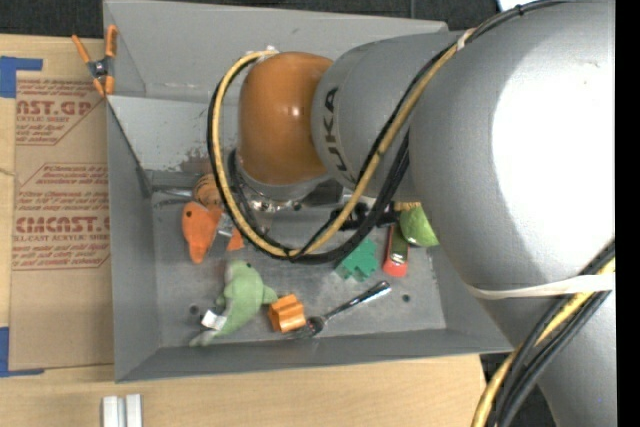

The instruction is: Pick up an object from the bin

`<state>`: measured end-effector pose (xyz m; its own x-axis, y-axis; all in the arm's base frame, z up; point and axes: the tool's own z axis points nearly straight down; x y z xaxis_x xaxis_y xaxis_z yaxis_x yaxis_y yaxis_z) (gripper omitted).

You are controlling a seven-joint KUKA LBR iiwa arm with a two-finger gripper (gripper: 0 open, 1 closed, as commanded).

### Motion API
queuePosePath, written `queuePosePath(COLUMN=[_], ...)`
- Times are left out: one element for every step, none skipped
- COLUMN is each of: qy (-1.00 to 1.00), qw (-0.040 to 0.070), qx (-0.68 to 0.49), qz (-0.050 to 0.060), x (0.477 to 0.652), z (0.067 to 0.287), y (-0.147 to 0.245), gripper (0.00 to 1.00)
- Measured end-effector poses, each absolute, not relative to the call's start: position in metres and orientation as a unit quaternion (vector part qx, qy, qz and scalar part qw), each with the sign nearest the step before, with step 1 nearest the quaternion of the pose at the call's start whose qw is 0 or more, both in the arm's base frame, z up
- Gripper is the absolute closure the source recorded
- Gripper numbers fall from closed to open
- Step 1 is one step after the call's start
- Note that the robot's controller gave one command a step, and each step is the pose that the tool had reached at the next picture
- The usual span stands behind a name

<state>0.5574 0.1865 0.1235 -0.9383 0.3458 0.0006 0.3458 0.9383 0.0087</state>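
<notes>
The metal body of my gripper (268, 202) shows just under the arm's orange dome, low over the left-middle of the bin floor. Closest to it on the left lies an orange soft toy (200, 230), with a small brown thing (207, 187) just behind it. A pale green plush toy (240, 293) lies in front of the gripper, near the front wall. Beside the plush toy sits a small orange ribbed cylinder (285, 313).
To the right of the gripper are a green block (357, 260), a small red thing (396, 262) and a yellow-green thing (418, 225). A black-handled metal tool (345, 307) lies near the front wall. The arm covers the bin's right and back parts.
</notes>
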Motion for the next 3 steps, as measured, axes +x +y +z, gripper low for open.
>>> queuePosePath(qy=[0.984, 0.985, 0.985], qw=[0.001, 0.004, 0.004], qx=[0.176, 0.175, 0.175], qz=[0.005, 0.006, 0.007], x=[0.558, 0.559, 0.559], z=[0.164, 0.195, 0.208], y=[0.187, 0.188, 0.188], gripper=[1.00, 1.00, 1.00])
